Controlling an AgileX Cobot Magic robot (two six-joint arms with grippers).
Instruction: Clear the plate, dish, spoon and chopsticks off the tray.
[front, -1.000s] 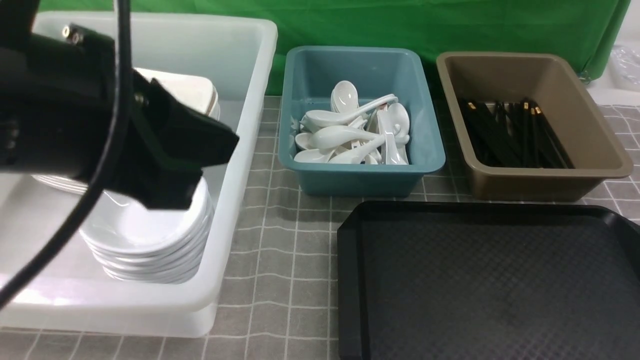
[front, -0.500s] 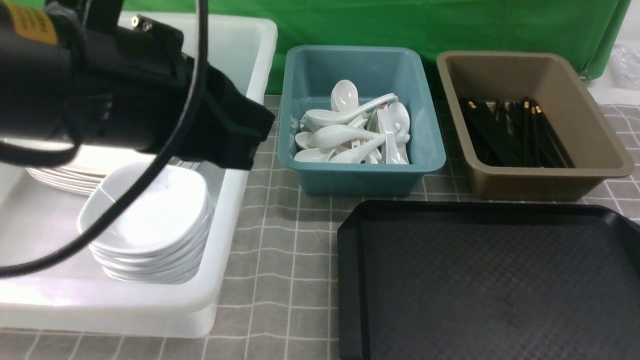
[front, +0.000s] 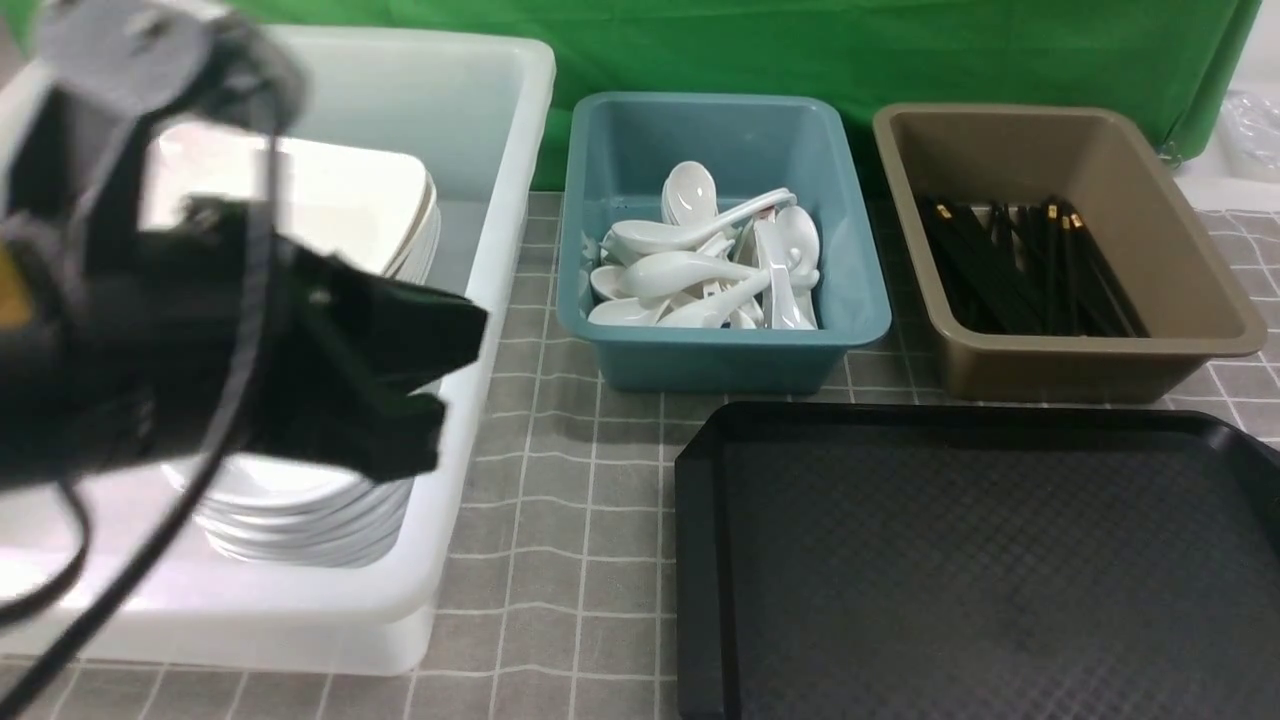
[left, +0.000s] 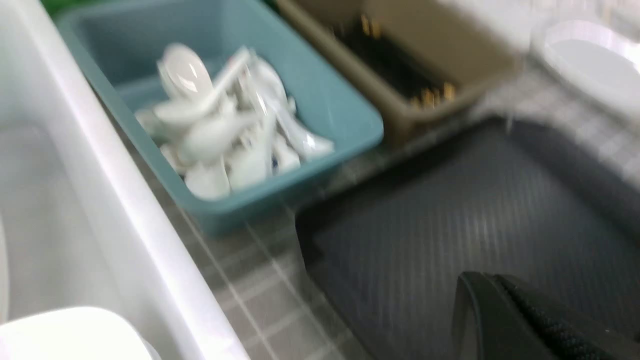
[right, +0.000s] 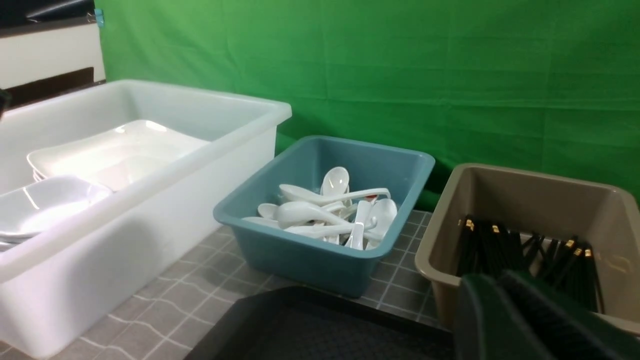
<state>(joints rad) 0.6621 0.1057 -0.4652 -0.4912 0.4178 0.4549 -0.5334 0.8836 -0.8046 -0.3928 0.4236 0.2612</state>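
The black tray (front: 960, 560) lies at the front right with nothing on its textured floor; it also shows in the wrist views (left: 450, 210) (right: 300, 330). Large square plates (front: 330, 200) and a stack of small dishes (front: 300, 520) sit in the white tub (front: 480, 330). Several white spoons (front: 700, 270) fill the teal tub. Black chopsticks (front: 1030, 270) lie in the brown tub. My left gripper (front: 460, 370), motion-blurred, hovers over the white tub's right wall, shut and holding nothing (left: 480, 285). My right gripper (right: 487, 285) is before the brown tub, fingers together, holding nothing.
The teal tub (front: 720, 350) and the brown tub (front: 1080, 370) stand side by side behind the tray. A green cloth (front: 900, 50) hangs at the back. Grey checked cloth (front: 560, 520) covers the table. A blurred white rimmed thing (left: 590, 65) lies beyond the tray's far side.
My left arm rose from over the dish stack, swung toward the teal tub, and has now dropped back lower over the white tub's right wall. My right gripper also moved lower. Nothing else moved.
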